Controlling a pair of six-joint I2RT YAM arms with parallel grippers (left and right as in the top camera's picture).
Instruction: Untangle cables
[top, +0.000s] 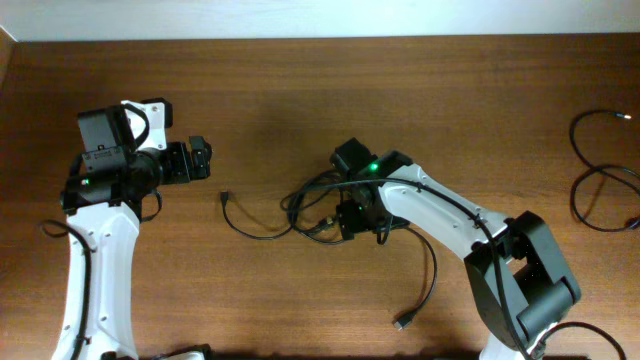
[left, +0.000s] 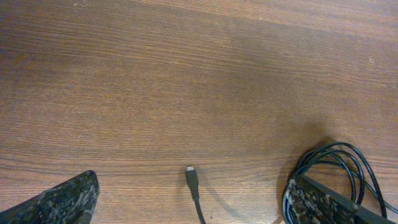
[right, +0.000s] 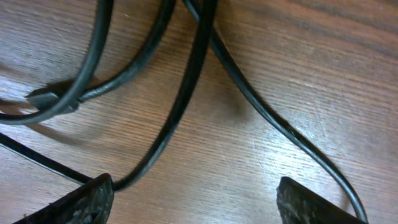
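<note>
Several cables (top: 310, 205) lie knotted on the tabletop (top: 280, 80) beneath your right tool (right: 193, 196), jaws wide and empty; your left tool (top: 203, 158), equally wide, hangs well apart. Close on one strand only, then draw slowly.

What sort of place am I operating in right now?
Probably a robotics lab or test bench rather than a home. There is a bare brown wood-grain table, a white-and-black left robot arm and a matching right robot arm based at its near edge, and thin black flexible cables lying loose.

Left hand (top: 204, 158), right hand (top: 340, 222) spread wide.
</note>
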